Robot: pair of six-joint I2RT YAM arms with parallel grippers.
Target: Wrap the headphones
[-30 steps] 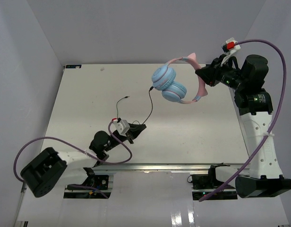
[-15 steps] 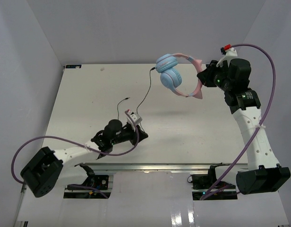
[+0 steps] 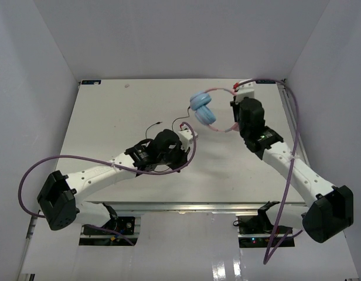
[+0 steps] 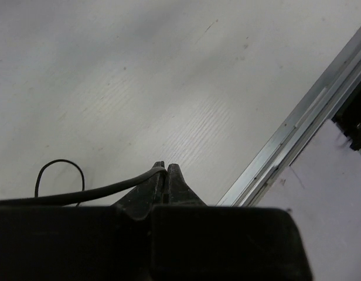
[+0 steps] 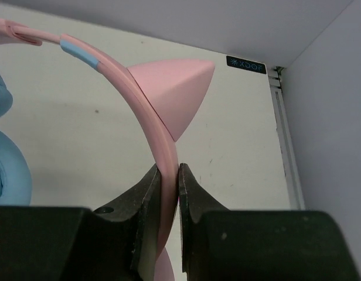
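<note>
While the left pincer point(image 4: 166, 171) sits clenched on the thin black cable point(image 4: 98, 192) low over the near bench point(image 3: 110, 117), the right pincer point(image 5: 169, 175) farther back grasps the pink headband point(image 5: 146, 123) beside a cat ear point(image 5: 174, 88) — the headphones point(image 3: 202, 108) hang over the bench's far right, long axis left–right, earcups point(image 3: 199, 100) pointing left.

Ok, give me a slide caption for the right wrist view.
Right gripper clamped on the pink headband of the headphones, beside a cat ear.
</note>
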